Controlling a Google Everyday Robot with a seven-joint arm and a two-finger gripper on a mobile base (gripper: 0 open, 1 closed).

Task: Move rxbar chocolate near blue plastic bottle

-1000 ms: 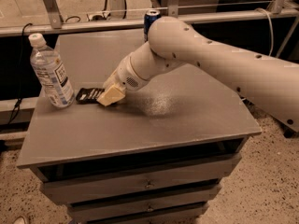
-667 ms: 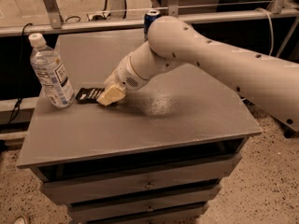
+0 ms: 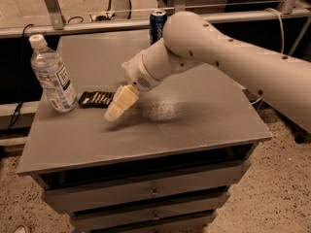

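The rxbar chocolate (image 3: 96,99), a flat black wrapper with white lettering, lies on the grey table top (image 3: 194,125) at the left. Its left end is close beside the base of the blue plastic bottle (image 3: 52,75), a clear bottle with a white cap that stands upright at the table's left edge. My gripper (image 3: 115,110), cream coloured, points down-left just above the bar's right end. It is apart from the bar and holds nothing. Most of the bar shows.
A dark-blue soda can (image 3: 157,25) stands at the table's back edge behind my arm. The table is a cabinet with drawers (image 3: 150,191) below its front. A metal rail (image 3: 97,25) and cables run behind it.
My gripper has lifted off the bar's right end. The bar now lies free beside the bottle. The bottle has not moved.
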